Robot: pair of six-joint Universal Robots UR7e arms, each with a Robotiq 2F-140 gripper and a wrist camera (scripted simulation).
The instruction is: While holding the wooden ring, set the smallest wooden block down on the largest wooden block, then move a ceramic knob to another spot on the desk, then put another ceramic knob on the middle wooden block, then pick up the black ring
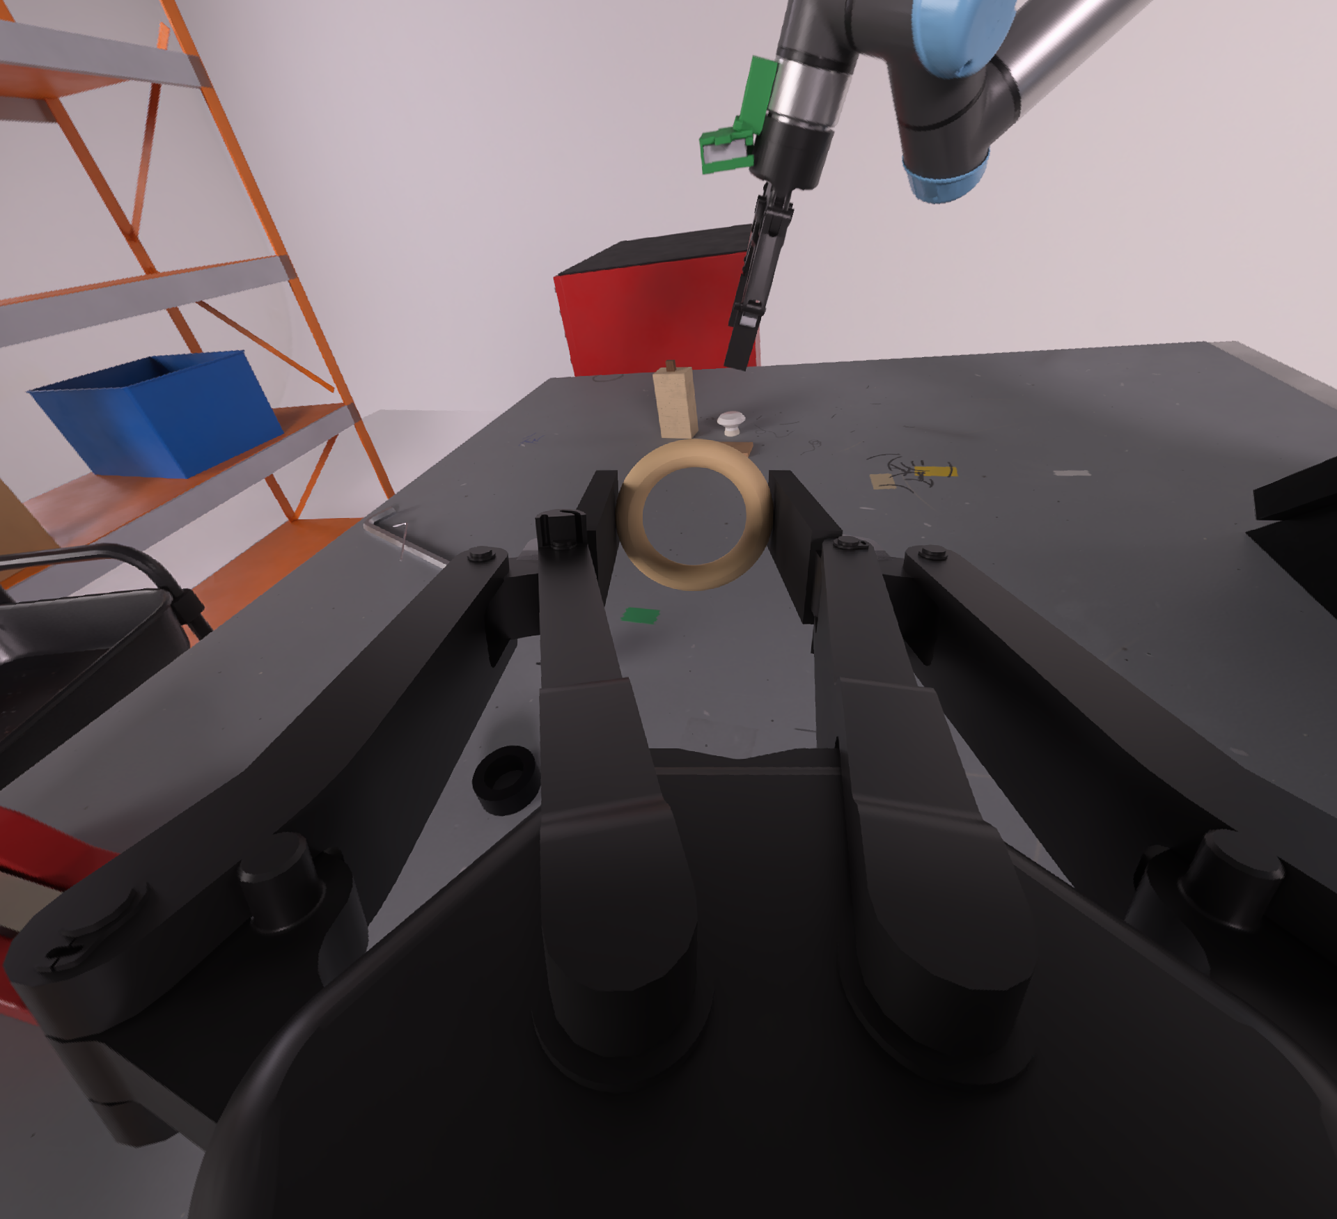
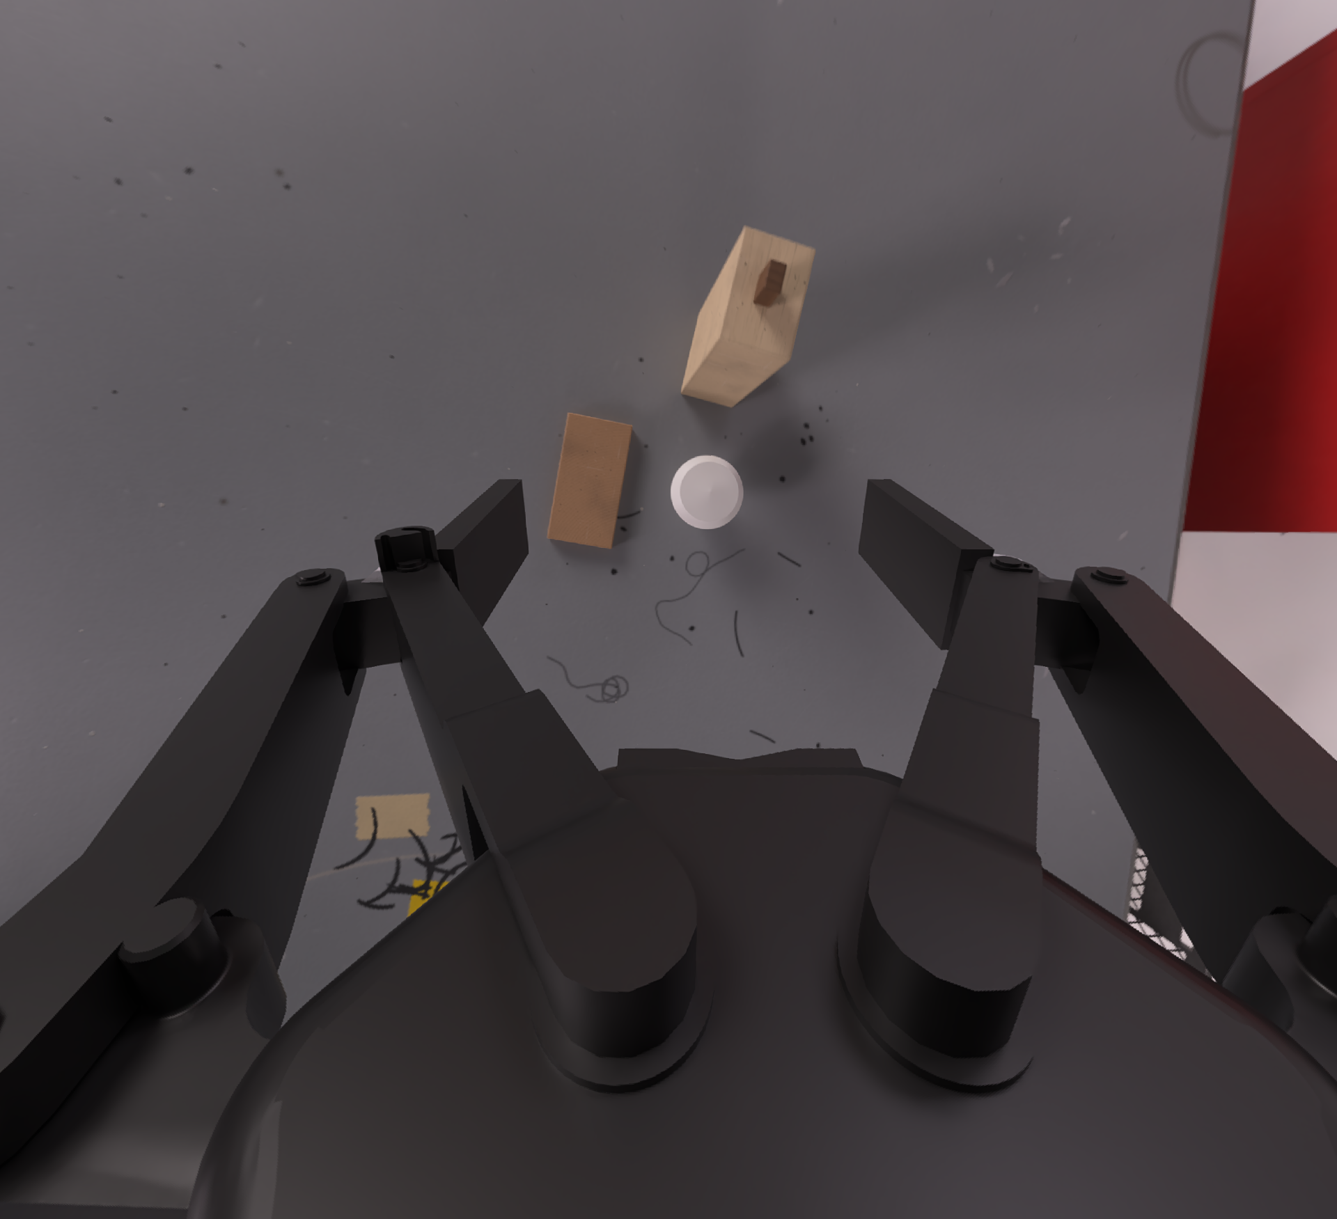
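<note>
Left gripper [image 1: 693,510] clamps wooden ring [image 1: 693,513] across rim, clear of desk [image 1: 1013,569]. Right gripper [image 2: 694,533] spread wide above ceramic knob [image 2: 706,491], right of middle wooden block [image 2: 590,479] (glazed, probably slippery, brittle). Pinch under cap.

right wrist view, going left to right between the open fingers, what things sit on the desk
Middle wooden block lying flat → white ceramic knob → largest wooden block standing upright, farther off, with the smallest wooden block on top of it.
</note>
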